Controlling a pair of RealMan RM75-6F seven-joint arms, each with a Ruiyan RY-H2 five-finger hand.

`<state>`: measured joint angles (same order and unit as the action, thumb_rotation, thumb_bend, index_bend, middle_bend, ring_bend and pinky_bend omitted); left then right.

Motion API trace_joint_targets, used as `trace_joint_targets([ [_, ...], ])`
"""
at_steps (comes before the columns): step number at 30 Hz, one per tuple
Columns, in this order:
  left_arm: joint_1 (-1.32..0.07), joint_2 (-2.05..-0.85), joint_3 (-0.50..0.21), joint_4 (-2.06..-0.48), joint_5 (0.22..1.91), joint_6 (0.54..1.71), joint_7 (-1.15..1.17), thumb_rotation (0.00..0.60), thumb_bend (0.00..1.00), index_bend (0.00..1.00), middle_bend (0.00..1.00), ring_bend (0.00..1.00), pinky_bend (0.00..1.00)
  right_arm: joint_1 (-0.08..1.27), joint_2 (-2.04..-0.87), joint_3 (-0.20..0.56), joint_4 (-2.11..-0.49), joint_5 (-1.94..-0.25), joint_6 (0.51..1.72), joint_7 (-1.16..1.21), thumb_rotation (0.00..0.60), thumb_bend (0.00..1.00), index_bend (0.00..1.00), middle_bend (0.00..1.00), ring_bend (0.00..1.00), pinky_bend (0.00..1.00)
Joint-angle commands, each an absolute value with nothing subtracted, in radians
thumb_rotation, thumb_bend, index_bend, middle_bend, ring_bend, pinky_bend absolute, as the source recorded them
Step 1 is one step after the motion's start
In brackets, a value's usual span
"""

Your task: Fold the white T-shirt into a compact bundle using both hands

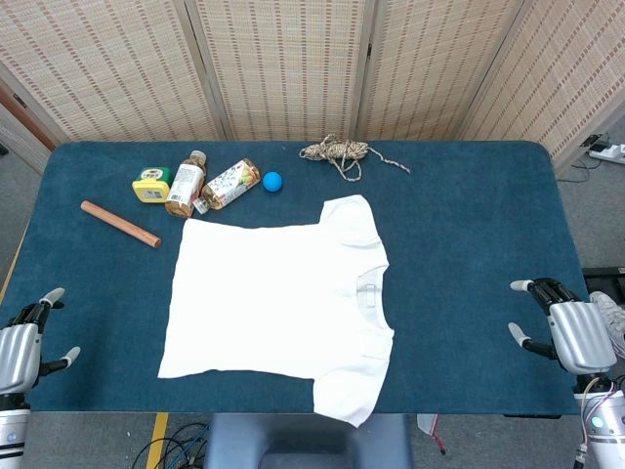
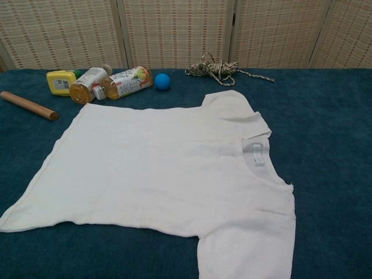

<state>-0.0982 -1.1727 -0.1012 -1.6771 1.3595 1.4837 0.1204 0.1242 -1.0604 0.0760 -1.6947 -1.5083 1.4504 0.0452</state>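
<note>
table (image 1: 469, 254), blue cloth | on it: white T-shirt (image 1: 278, 303) flat; wooden rod (image 1: 120, 224); bottles (image 1: 186, 184); blue ball (image 1: 272, 181); rope (image 1: 337, 151)

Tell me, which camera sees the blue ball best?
The chest view: the blue ball looks bigger and sits clear beside the bottles. The head view shows the ball too, whole but smaller.

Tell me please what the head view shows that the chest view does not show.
Only the head view shows the left hand and the right hand, both empty with fingers apart, off the T-shirt. Only the chest view shows the collar label clearly. Both show the T-shirt lying flat, the wooden stick, two bottles, the blue ball and the rope.
</note>
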Motion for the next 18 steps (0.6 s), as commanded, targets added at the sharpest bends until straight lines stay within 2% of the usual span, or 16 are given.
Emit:
trace_joint_targets([
  [1,-0.098,-1.171,-0.1,-1.675,1.362,1.482,0.118,0.6,0.18,0.19,0.33,0.28,0.41,0.124,-1.06,0.076,-1.694,-1.509,1.451,0.047,0.6,0.27,0.27,0.33,0.26,0.41],
  [11,-0.103,-1.14,-0.049,-1.646,1.452,1.45,0.028,0.6,0.18,0.23,0.35,0.32,0.42,0.128,-1.05,0.083,-1.693,-1.532,1.468,0.054,0.6,0.27,0.27,0.33,0.26,0.41],
  [13,-0.109,-1.138,-0.034,-1.635,1.486,1.441,-0.002,0.6,0.18,0.25,0.41,0.38,0.48,0.13,-1.047,0.085,-1.694,-1.536,1.469,0.054,0.6,0.27,0.27,0.33,0.26,0.41],
  [16,-0.121,-1.141,-0.015,-1.612,1.53,1.426,-0.028,0.6,0.18,0.28,0.54,0.51,0.64,0.133,-1.044,0.086,-1.697,-1.54,1.469,0.053,0.6,0.27,0.27,0.33,0.26,0.41],
  [18,-0.134,-1.147,-0.001,-1.594,1.563,1.411,-0.03,0.6,0.18,0.3,0.59,0.57,0.74,0.136,-1.042,0.087,-1.699,-1.545,1.468,0.052,0.6,0.27,0.27,0.33,0.26,0.41],
])
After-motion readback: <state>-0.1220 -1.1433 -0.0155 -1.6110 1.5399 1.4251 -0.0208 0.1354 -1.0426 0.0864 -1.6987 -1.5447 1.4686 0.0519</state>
